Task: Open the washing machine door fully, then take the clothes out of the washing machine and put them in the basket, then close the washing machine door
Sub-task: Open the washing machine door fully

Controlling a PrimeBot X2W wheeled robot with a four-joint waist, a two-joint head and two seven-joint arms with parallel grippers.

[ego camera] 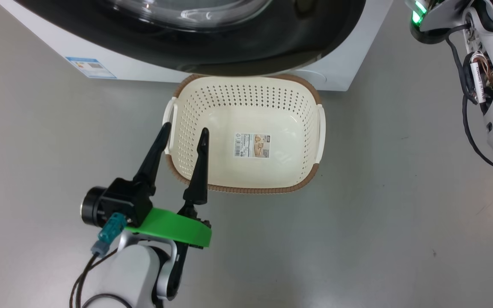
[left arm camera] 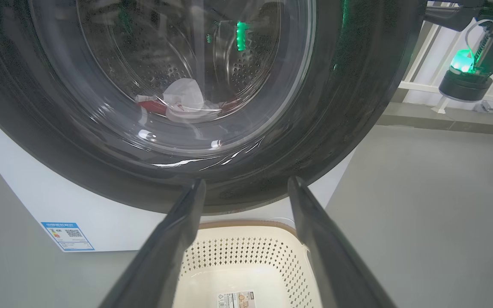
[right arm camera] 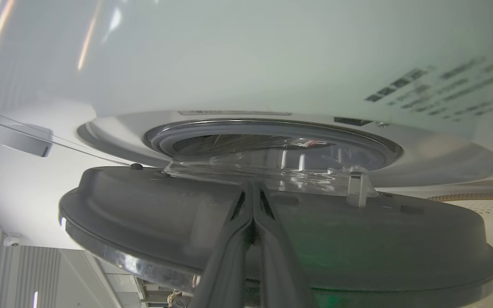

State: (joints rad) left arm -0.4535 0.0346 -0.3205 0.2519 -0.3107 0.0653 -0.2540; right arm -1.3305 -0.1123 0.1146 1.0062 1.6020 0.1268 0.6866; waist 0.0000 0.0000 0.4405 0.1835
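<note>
**Right gripper** (right arm camera: 253, 192): fingers pressed together, holding nothing. Tips lie against or just off the grey inner face of the washing machine door (right arm camera: 400, 239).

**Door:** stands partly swung out from the washing machine (right arm camera: 229, 51). Rigid and probably weighty on its hinge, and the glossy rim is likely slippery. Best pushed from the inside face or hooked at the edge.

**Left gripper** (ego camera: 185, 127): spread wide and empty, hovering over the left rim of the basket (ego camera: 250, 189).

**Basket:** sits on the floor just before the machine.

**Clothes** (left arm camera: 182, 98): red and white, down in the drum, seen through the door glass. Soft and light; pinch a bunched fold.
</note>
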